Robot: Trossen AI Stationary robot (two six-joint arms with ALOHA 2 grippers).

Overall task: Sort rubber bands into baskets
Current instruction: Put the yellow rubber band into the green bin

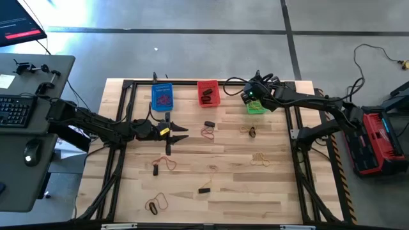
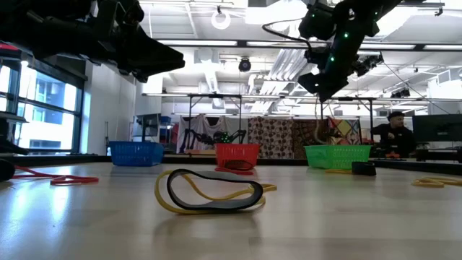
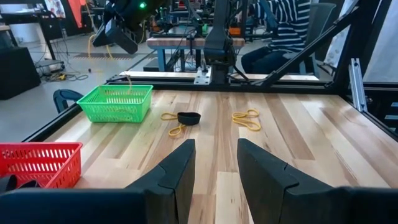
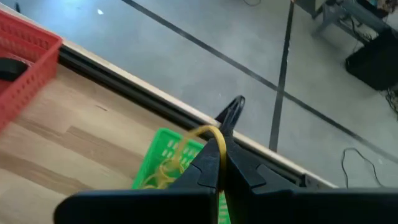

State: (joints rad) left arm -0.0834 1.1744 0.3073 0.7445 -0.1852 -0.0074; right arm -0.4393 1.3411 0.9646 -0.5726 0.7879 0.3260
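Observation:
Three mesh baskets stand along the far edge: blue basket [image 1: 162, 96], red basket [image 1: 208, 92] holding black bands, and green basket [image 1: 257, 106] holding yellowish bands [image 4: 163, 171]. My right gripper [image 1: 251, 97] hovers above the green basket [image 4: 165, 158], shut on a yellowish rubber band. My left gripper [image 1: 179, 133] is open, above the table's middle and in front of the blue basket, with nothing between its fingers [image 3: 216, 163]. Loose bands lie on the wood: orange and black [image 1: 208, 131], yellow and black [image 1: 250, 131], yellow [image 1: 261, 158]. My right gripper pinches a yellowish rubber band between its shut fingertips; a loop of it arches over the tips [image 4: 206, 131]. The gripper is above the green basket with its fingers pointing down. The band is lifted clear, and a thin strand [image 2: 319, 119] hangs slack toward the basket.
More bands lie nearer the front: orange with black [image 1: 165, 164], yellow [image 1: 213, 169], black [image 1: 204, 190], black with orange [image 1: 155, 204]. A black frame [image 1: 128, 83] rims the table. A desk with keyboard [image 1: 14, 110] stands to the left. A person [image 2: 393, 133] sits behind the table.

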